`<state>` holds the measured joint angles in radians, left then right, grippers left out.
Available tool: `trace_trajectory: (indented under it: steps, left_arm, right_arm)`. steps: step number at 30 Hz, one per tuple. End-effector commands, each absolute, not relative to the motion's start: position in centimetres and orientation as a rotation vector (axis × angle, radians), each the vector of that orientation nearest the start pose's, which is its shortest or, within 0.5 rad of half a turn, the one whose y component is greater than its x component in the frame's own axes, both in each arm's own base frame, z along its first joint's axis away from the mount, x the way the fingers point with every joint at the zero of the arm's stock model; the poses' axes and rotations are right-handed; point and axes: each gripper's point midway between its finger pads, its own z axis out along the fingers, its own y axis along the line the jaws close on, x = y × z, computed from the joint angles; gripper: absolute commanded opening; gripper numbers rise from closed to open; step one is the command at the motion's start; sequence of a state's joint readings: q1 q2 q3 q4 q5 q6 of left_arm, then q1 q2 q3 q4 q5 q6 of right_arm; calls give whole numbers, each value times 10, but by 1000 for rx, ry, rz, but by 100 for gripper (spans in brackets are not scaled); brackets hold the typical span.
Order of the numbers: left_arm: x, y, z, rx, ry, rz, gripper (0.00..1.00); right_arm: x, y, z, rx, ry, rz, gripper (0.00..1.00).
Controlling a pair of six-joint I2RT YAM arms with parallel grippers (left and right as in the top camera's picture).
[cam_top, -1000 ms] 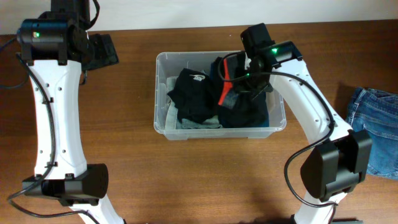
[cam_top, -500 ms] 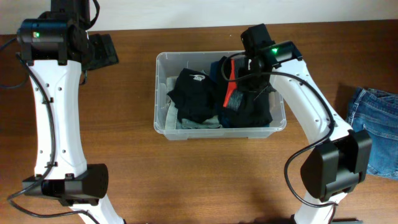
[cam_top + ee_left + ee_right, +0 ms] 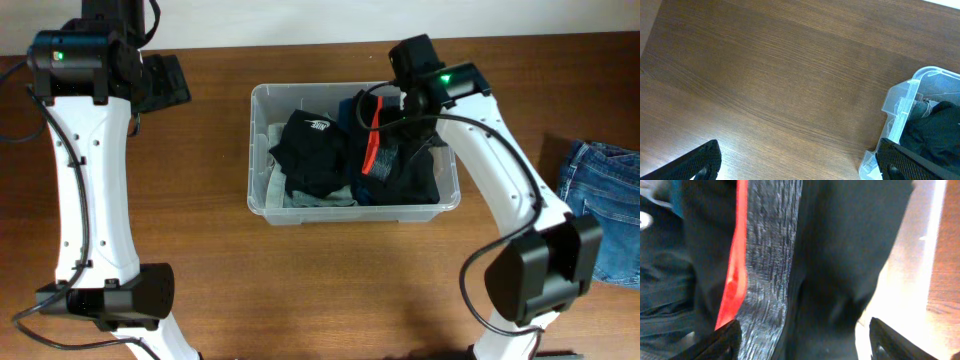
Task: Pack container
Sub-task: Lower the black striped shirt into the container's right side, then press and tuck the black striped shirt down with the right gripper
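The clear container (image 3: 257, 160) stands mid-table and holds folded clothes. On its left lies a black garment with a white logo (image 3: 312, 148), on its right a black garment with a red and grey stripe (image 3: 386, 160). My right gripper (image 3: 402, 118) hovers open just above that striped garment (image 3: 765, 265). Its fingertips (image 3: 725, 340) stand wide apart with its cloth showing between them. My left gripper (image 3: 160, 82) is open over bare table at the far left. The container's corner (image 3: 905, 102) shows beside its right finger.
Blue jeans (image 3: 600, 210) lie at the table's right edge. A grey-green garment (image 3: 320, 198) sits under the black ones at the container's front. The table's back edge and the wall run along the top of the overhead view.
My right gripper has opened and let go of the striped black garment, which is still heaped up in the container's right half. The left arm has not moved.
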<state>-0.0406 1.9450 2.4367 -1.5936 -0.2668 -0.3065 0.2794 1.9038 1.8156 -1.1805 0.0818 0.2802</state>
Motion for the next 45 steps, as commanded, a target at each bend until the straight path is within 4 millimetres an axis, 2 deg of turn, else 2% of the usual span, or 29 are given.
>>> trace_trajectory:
  steps: [1, 2, 5, 8, 10, 12, 13, 19, 20, 22, 23, 29, 32, 34, 36, 38, 40, 41, 44, 45]
  left_arm:
    - [413, 31, 316, -436, 2586, 253, 99]
    - [413, 31, 316, -436, 2586, 252, 99]
    - [413, 31, 316, -436, 2586, 253, 99]
    - [413, 31, 316, -436, 2586, 252, 99]
    - [413, 31, 316, -436, 2586, 252, 99]
    - [413, 31, 316, -436, 2586, 252, 99]
    - [413, 31, 316, -436, 2586, 252, 99]
    - [413, 31, 316, -436, 2586, 253, 99]
    - [413, 31, 316, -436, 2586, 253, 99]
    - [413, 31, 316, -436, 2586, 253, 99]
    - [413, 31, 316, -436, 2586, 253, 99]
    - [413, 31, 316, -436, 2586, 252, 99]
    - [413, 31, 316, -436, 2586, 253, 99]
    - [413, 31, 316, -436, 2586, 253, 99]
    - [413, 31, 316, -436, 2586, 252, 99]
    - [413, 31, 316, -436, 2586, 253, 99]
    - [413, 31, 316, -436, 2586, 253, 99]
    - [413, 31, 316, -436, 2586, 253, 99]
    - [413, 31, 316, -436, 2586, 252, 99]
    - [413, 31, 316, -436, 2586, 252, 99]
  right_arm:
    - [417, 100, 203, 16, 2739, 25, 75]
    - [416, 100, 203, 16, 2743, 23, 78]
    - [413, 99, 199, 15, 2761, 17, 77]
    - [411, 100, 195, 11, 2774, 18, 53]
    - [411, 100, 189, 10, 2788, 12, 24]
    - [412, 100, 183, 10, 2800, 7, 7]
    - [412, 100, 178, 9, 2809, 3, 4]
    - [417, 102, 135, 6, 2856, -15, 4]
    - [419, 103, 121, 5, 2863, -16, 4]
    - [420, 104, 105, 4, 2872, -10, 4]
    - [419, 107, 85, -1, 2889, 10, 4]
    - [409, 108, 18, -6, 2936, 27, 4]
    - [405, 107, 5, -6, 2956, 19, 4]
    - [406, 107, 8, -34, 2955, 18, 4]
    - [408, 108, 22, -54, 2947, 22, 4]
    - [413, 110, 47, -85, 2934, 23, 4]
    - [418, 111, 78, -114, 2912, 27, 4]
    - [424, 112, 108, -118, 2885, 31, 4]
    - [432, 114, 160, -113, 2820, 51, 4]
    - [438, 113, 187, -103, 2770, 52, 4]
